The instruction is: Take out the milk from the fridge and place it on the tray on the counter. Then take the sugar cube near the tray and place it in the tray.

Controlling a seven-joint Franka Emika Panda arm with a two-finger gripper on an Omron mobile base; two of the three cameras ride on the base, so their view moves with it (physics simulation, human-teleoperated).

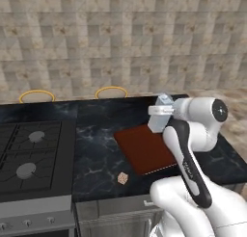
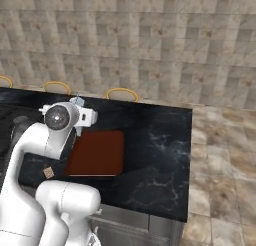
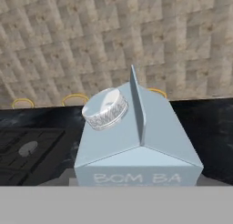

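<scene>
The milk (image 1: 157,120) is a pale blue-grey carton with a gabled top and a white cap, seen close up in the hand view (image 3: 136,136). My gripper (image 1: 160,111) is shut on the milk from the side. The carton stands upright over the far edge of the reddish-brown tray (image 1: 144,151), and I cannot tell whether it touches the tray. In the right base view the milk (image 2: 77,101) peeks out behind my wrist, above the tray (image 2: 97,152). The sugar cube (image 1: 122,178) lies on the black counter (image 1: 96,135) just left of the tray's near left corner, also visible as the sugar cube (image 2: 48,173). The fridge is out of view.
A black gas stovetop (image 1: 29,154) lies left of the tray. Yellow-rimmed rings (image 1: 111,92) stand against the tiled back wall. The counter ends at its right edge (image 2: 189,160), with tiled floor beyond. My own white arm crosses in front of the tray's right side.
</scene>
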